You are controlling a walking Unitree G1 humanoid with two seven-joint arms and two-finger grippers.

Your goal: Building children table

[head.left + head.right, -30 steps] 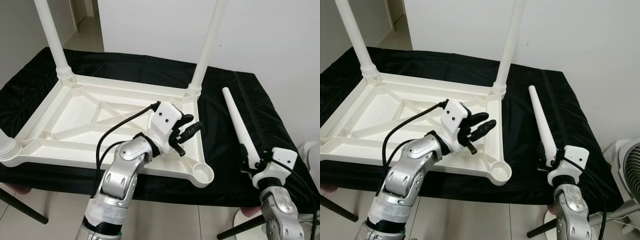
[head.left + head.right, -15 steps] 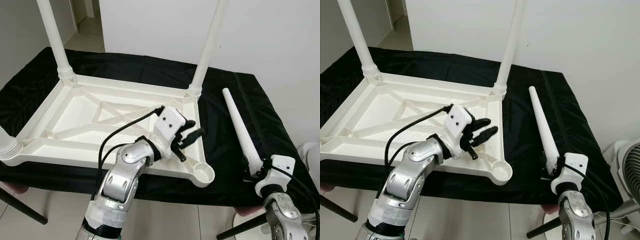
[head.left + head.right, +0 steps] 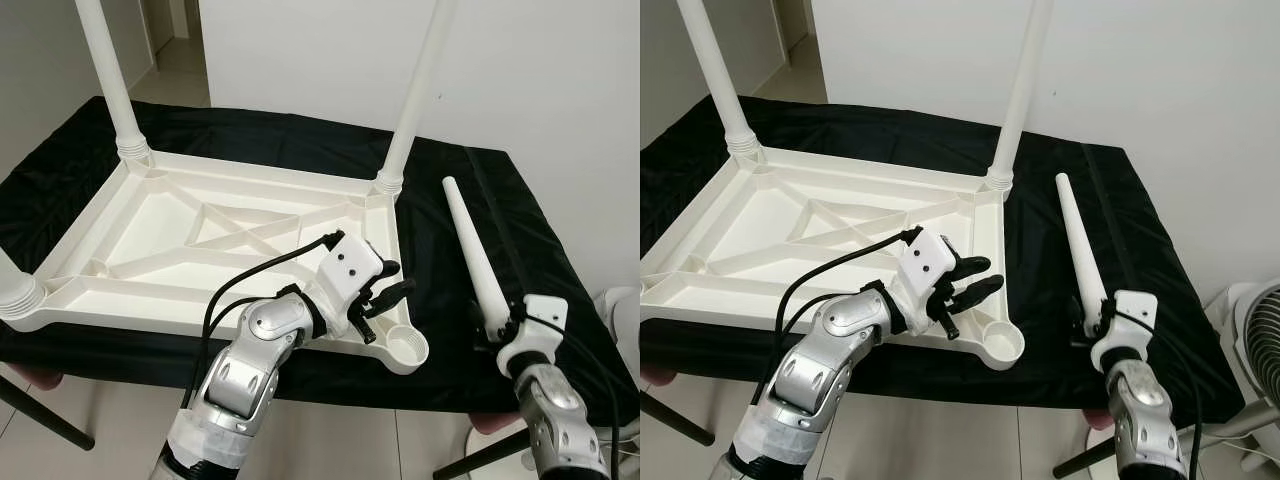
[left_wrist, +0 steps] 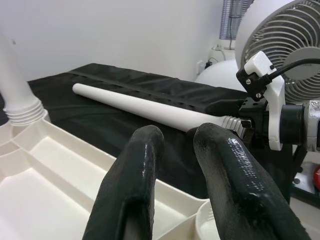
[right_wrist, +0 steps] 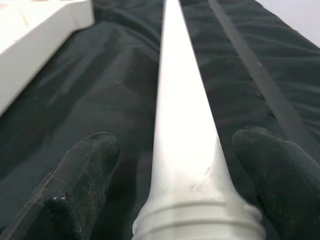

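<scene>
White walls are backing a desk point(image 3: 250, 135) draped in black cloth, and the upturned tabletop point(image 3: 150, 225) is lying on it with its ribbed underside facing up. Two legs are standing upright in the far corners, the far-left leg point(image 3: 108, 75) and the far-right leg point(image 3: 415, 90), and a third leg point(image 3: 12, 290) is showing at the near-left corner, so three of the four appear to be fitted. One socket point(image 3: 406, 346) at the near-right corner is sitting empty. A loose leg point(image 3: 472, 260) is lying on the cloth to the right of the tabletop, thin end pointing far and threaded end near. The right hand point(image 5: 180, 200) is sitting at that near end with its fingers point(image 5: 82, 165) spread open on either side of the leg; from the wrist view they are flanking it rather than pressing it, so it does not look gripped yet. The left hand point(image 3: 385, 298) is hovering over the tabletop's right rim just beside the empty socket, fingers slightly parted and holding nothing. Judging by this, what is left is closing on the loose leg, carrying it over and screwing it into the last socket.
</scene>
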